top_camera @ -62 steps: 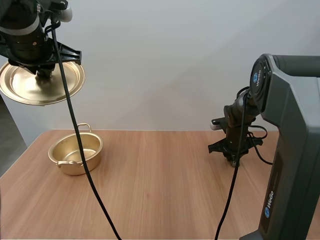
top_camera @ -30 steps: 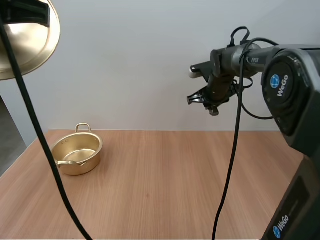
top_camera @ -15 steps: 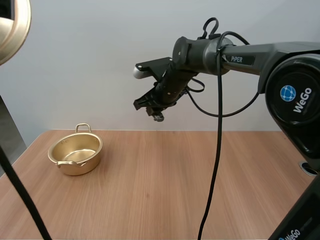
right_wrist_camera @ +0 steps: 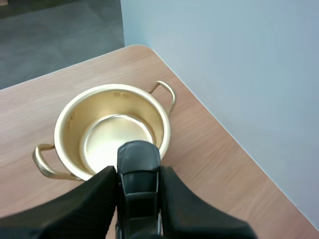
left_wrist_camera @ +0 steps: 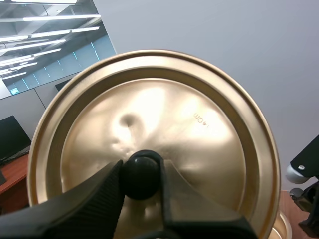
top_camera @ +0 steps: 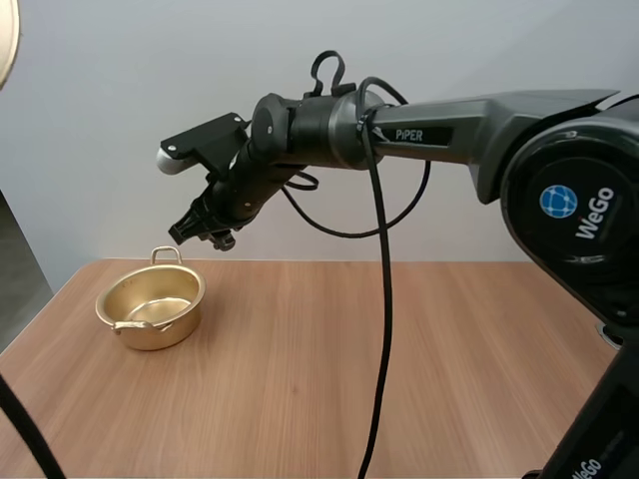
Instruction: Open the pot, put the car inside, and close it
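The gold pot (top_camera: 152, 306) stands open and empty on the wooden table (top_camera: 329, 369) at the far left. My right gripper (top_camera: 222, 239) hangs in the air just right of and above the pot, shut on a small black toy car (right_wrist_camera: 139, 175); in the right wrist view the car sits over the near rim of the pot (right_wrist_camera: 112, 130). My left gripper (left_wrist_camera: 141, 175) is raised high, shut on the black knob (left_wrist_camera: 141, 173) of the gold lid (left_wrist_camera: 209, 144); an edge of the lid (top_camera: 6, 40) shows at the upper left of the high view.
The right arm (top_camera: 419, 135) reaches across the middle of the table from the right. The table's left edge and back corner lie close to the pot.
My right arm has risen from the table's right side and swung left with the car to above the pot. My left arm has carried the lid up and left.
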Tool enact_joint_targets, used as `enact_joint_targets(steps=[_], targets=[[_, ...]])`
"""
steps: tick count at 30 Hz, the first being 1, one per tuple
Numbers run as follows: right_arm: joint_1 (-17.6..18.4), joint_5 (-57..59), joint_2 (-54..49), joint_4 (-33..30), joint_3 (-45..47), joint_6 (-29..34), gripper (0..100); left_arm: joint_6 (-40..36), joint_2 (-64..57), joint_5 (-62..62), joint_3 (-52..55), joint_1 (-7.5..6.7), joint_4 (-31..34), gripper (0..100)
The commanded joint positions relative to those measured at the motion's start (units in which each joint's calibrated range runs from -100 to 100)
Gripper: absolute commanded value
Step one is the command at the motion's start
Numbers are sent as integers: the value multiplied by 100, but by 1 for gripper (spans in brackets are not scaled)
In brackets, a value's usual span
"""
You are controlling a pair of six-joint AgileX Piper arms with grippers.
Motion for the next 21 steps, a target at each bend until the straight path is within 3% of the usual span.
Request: enact_joint_targets(steps=[1, 10, 21], targets=[[52, -151, 187, -4, 0, -64, 0, 2, -2, 5, -7, -3, 7, 0], [311, -1220, 1043, -4, -89, -549, 0, 3, -13, 5, -7, -3, 7, 0], [377, -3, 2337, -4, -2158, -569, 0, 3, -121, 5, -7, -3, 7, 0]])
